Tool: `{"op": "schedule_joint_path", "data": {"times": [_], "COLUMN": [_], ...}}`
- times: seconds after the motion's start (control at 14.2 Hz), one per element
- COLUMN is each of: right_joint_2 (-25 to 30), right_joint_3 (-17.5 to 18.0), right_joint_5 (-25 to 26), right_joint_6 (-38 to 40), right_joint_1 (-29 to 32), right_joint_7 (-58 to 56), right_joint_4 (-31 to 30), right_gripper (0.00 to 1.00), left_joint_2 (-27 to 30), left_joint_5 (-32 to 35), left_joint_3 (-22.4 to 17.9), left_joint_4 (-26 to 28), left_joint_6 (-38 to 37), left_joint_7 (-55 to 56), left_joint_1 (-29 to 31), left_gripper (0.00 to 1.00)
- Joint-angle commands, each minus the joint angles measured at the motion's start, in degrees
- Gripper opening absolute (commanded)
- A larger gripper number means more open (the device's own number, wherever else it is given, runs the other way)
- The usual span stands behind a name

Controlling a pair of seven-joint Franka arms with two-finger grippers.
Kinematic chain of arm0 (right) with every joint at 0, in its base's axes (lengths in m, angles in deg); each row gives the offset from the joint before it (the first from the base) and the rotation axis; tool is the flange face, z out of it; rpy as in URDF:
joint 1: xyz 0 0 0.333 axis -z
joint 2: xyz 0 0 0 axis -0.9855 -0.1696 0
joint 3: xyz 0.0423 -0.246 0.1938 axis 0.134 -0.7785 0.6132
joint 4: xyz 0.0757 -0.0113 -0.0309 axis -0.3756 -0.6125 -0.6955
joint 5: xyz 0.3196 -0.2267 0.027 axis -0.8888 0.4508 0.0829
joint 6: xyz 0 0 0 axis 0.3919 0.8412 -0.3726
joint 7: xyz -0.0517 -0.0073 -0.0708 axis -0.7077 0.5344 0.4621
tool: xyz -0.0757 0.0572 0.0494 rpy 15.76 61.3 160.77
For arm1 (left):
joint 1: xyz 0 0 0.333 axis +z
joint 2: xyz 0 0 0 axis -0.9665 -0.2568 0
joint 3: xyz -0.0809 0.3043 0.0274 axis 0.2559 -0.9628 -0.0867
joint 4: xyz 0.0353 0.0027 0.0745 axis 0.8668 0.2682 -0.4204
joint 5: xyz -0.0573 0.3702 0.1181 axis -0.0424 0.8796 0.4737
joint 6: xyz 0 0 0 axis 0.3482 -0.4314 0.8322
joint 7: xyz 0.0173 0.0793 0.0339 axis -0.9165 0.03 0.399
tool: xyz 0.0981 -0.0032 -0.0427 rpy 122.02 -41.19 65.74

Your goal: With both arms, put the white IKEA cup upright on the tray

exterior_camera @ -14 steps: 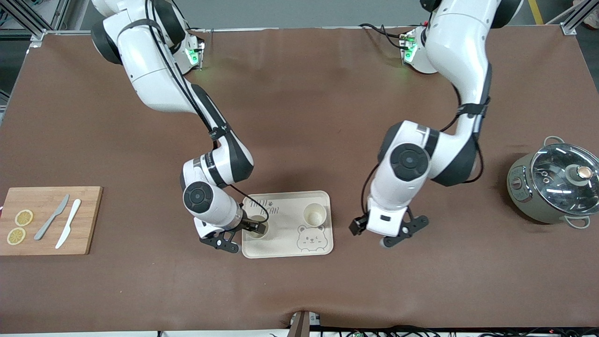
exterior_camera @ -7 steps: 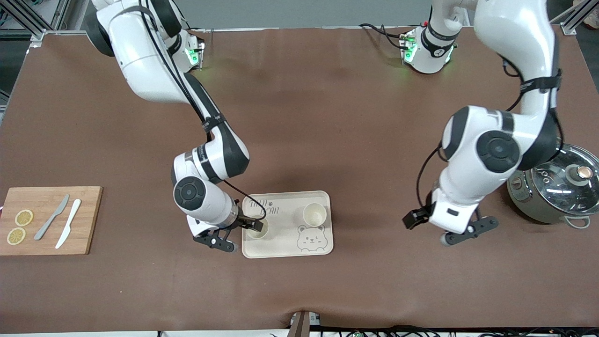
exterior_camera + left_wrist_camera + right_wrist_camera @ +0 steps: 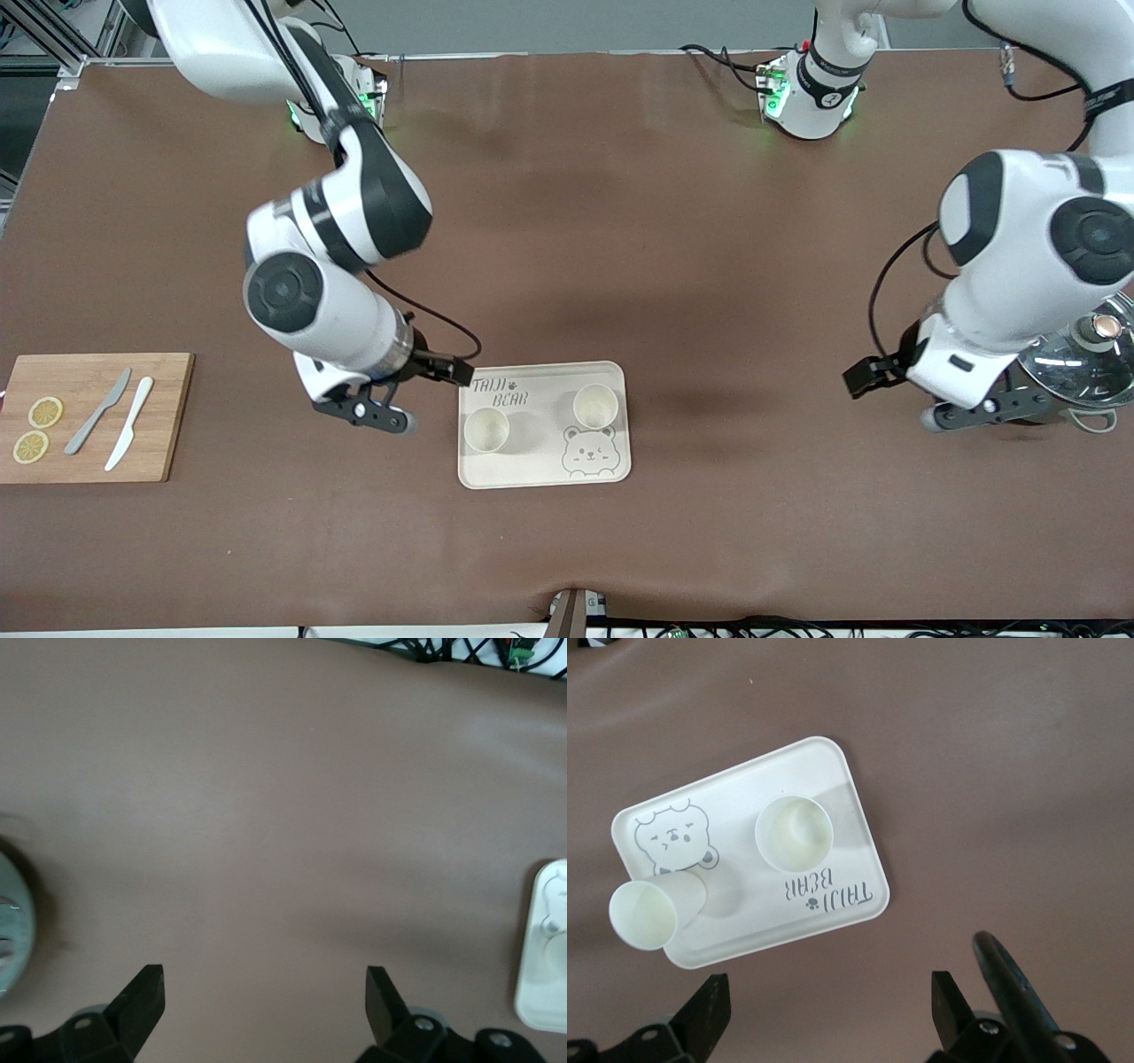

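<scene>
The cream tray [image 3: 542, 465] printed "TAIJI BEAR" lies on the brown table. Two white cups stand upright on it, mouths up. One cup [image 3: 486, 429] [image 3: 794, 831] is at the right arm's end of the tray, below the lettering. The other cup [image 3: 595, 407] [image 3: 651, 911] is above the bear face. My right gripper [image 3: 363, 414] [image 3: 828, 1010] hangs open and empty over bare table beside the tray. My left gripper [image 3: 973, 415] [image 3: 264, 992] is open and empty beside the pot, with the pot's edge and the tray's edge [image 3: 542, 948] in its wrist view.
A grey pot with a glass lid [image 3: 1067, 354] stands at the left arm's end of the table, partly covered by the left arm. A bamboo cutting board [image 3: 93, 416] with lemon slices and two knives lies at the right arm's end.
My right gripper has drawn back and risen from the cup it stood around, leaving it upright on the tray. The left arm has swung away from the tray to the pot.
</scene>
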Motion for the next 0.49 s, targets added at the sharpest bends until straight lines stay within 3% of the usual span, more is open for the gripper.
{"op": "schedule_joint_path", "data": {"times": [0.0, 0.42], "right_joint_2": [9.11, 16.15], "right_joint_3": [0.17, -0.1], "right_joint_5": [-0.44, 0.09], "right_joint_6": [-0.2, 10.33], "right_joint_1": [0.48, 7.24], "right_joint_7": [-2.68, -14.1], "right_joint_4": [-10.33, -12.55], "right_gripper": [1.0, 1.0], "left_joint_2": [5.34, 11.59], "left_joint_5": [0.21, 0.12], "left_joint_3": [0.44, 0.27], "left_joint_4": [2.9, 2.2], "left_joint_6": [-3.66, -10.97], "left_joint_7": [-5.55, -11.99], "left_joint_1": [1.97, 4.61], "left_gripper": [1.0, 1.0]}}
